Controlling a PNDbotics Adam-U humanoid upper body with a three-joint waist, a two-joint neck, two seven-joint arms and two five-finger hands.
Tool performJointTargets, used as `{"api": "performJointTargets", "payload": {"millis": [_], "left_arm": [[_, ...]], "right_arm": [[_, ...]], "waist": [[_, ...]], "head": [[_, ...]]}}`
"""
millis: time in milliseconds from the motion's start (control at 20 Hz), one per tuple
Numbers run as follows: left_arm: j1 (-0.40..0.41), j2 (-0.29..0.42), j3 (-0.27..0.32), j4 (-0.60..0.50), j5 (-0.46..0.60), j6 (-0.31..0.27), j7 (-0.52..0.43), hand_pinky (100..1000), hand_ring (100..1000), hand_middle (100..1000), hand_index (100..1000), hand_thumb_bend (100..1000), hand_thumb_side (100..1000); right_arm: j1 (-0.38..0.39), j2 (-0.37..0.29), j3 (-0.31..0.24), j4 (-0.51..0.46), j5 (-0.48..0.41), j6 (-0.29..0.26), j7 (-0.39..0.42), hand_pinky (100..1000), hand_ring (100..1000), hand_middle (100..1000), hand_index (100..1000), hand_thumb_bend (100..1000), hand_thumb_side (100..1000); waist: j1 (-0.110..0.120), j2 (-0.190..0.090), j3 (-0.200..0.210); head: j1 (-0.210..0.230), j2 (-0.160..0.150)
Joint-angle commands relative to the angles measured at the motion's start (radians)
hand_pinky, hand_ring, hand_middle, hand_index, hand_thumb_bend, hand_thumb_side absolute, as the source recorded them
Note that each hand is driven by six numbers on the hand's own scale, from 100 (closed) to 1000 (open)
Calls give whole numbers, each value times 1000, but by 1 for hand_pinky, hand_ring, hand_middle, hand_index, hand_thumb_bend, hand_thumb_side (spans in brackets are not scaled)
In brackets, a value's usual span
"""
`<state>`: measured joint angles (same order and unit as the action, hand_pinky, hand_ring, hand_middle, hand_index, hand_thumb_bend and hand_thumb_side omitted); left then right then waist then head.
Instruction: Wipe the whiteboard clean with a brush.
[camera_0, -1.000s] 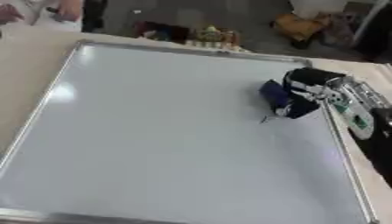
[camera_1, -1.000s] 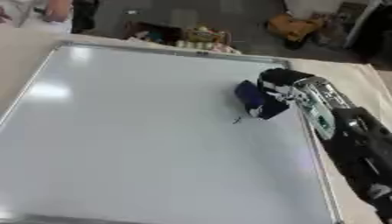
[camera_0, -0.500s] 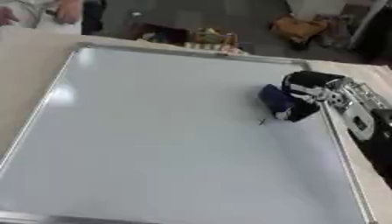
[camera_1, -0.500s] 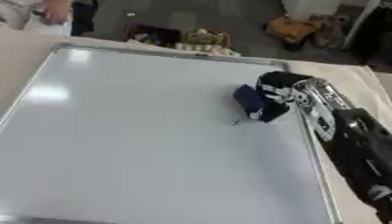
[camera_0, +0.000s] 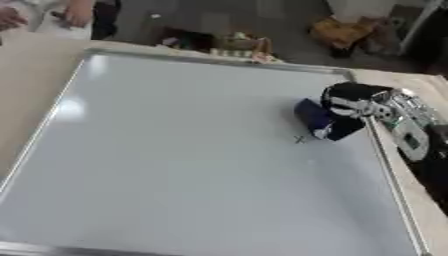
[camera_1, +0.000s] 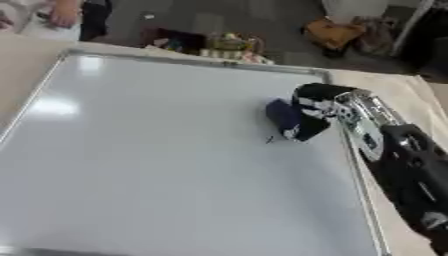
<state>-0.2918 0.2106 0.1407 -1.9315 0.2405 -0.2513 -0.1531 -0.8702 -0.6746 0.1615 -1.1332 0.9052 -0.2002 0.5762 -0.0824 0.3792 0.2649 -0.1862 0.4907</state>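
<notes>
Apparently dark-blue brush (camera_0: 317, 119), pale-grey whiteboard (camera_0: 175, 160)

No text, label, brand or number can be read anywhere. The whiteboard (camera_0: 175, 165) bears only one small dark mark (camera_0: 300, 140), shaped roughly like an x, toward 3 o'clock on its surface and just beside the brush (camera_0: 317, 120) at the brush's 7 o'clock; whether it is a letter or a stray stroke cannot be told. The items beyond the board's 12 o'clock edge are too blurred to show any lettering.
</notes>
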Motion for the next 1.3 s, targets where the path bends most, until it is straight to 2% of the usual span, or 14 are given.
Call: {"api": "performJointTargets", "payload": {"millis": [50, 200, 550, 950, 1300], "left_arm": [[-9, 14, 6, -15, 1, 1, 0, 708, 581, 598, 758, 259, 966], [-9, 14, 7, -14, 0, 2, 1, 708, 581, 598, 758, 260, 966], [-9, 14, 7, -15, 0, 5, 1, 707, 582, 598, 757, 258, 966], [-11, 13, 6, -17, 0, 10, -1, 707, 583, 599, 757, 258, 964], [-14, 13, 6, -19, 5, 17, 0, 706, 585, 599, 756, 261, 963]], "right_arm": [[-8, -28, 1, -29, -17, 5, 0, 777, 847, 368, 368, 251, 574], [-8, -28, 6, -39, -26, 10, 0, 768, 833, 349, 371, 177, 598], [-6, -27, 24, -61, -29, 0, 14, 752, 806, 317, 368, 167, 593], [-7, -25, 56, -93, -23, -36, 41, 741, 779, 305, 364, 100, 603], [-6, -19, 72, -99, -44, -58, 72, 730, 766, 299, 362, 100, 588]], "waist": [[4, -25, -1], [4, -25, -1], [1, -26, 0], [-5, -28, 1], [-11, -32, 3]], "head": [[3, -4], [3, -3], [2, -3], [1, -1], [5, 3]]}}
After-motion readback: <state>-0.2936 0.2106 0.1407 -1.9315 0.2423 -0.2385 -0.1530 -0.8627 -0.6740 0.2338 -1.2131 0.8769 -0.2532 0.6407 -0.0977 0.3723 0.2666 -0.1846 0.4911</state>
